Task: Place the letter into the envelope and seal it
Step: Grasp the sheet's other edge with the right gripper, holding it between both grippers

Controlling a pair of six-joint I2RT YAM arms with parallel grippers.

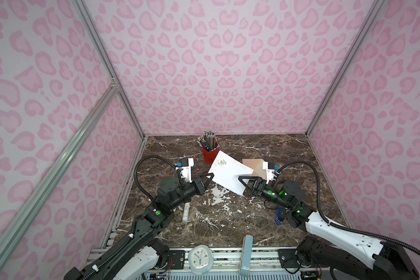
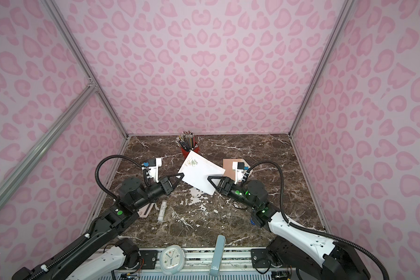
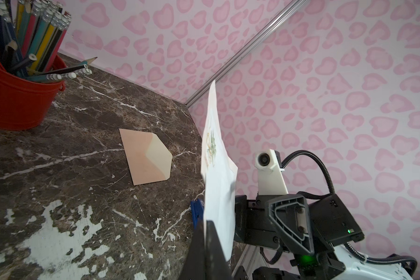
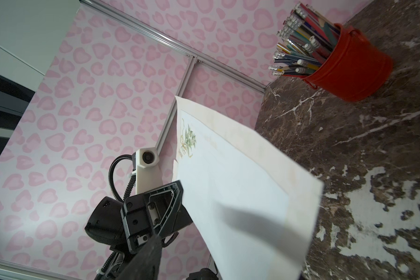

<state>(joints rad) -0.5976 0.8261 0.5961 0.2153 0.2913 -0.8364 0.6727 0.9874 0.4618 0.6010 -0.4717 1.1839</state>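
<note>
The letter (image 1: 228,173) (image 2: 199,174), a white sheet with a small green plant drawing, hangs tilted above the marble table. My left gripper (image 1: 210,177) (image 3: 210,232) is shut on its left corner. My right gripper (image 1: 240,180) (image 4: 192,225) is open at the sheet's right edge. One of its fingers (image 4: 150,249) shows beside the paper; the other is only a shadow behind it. The peach envelope (image 1: 251,164) (image 3: 143,157) lies flat behind the right gripper, with its cream flap open. The right wrist camera partly hides the envelope in both top views.
A red bucket of pencils (image 1: 210,155) stands just behind the letter. A white glue stick (image 1: 186,212) and a pink calculator (image 2: 146,209) lie near the left arm. A blue object (image 1: 279,217) sits under the right arm. A clock (image 1: 200,259) stands at the front edge.
</note>
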